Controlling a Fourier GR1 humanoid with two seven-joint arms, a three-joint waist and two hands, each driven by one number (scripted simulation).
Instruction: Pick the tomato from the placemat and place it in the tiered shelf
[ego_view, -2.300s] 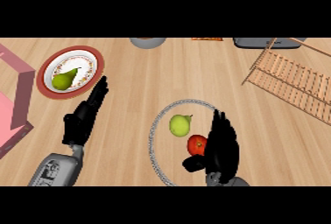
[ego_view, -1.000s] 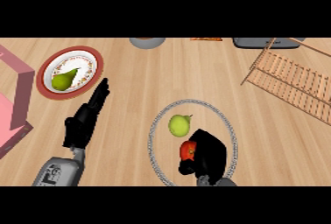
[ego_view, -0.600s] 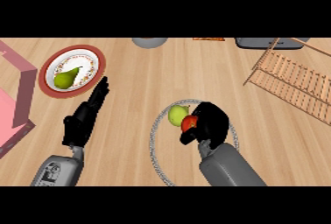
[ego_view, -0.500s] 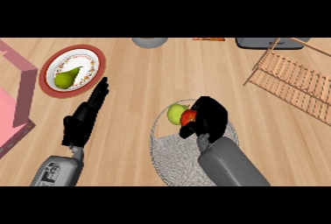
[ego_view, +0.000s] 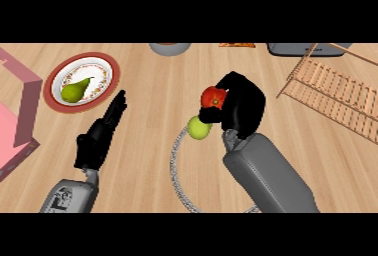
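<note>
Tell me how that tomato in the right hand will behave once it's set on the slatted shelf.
The tomato is round and looks smooth, so it will probably roll if released on a slope. The tiered shelf is made of thin slats with gaps, which may cradle it or let it wobble. The right hand curls round it, so it seems light enough to carry one-handed.
</note>
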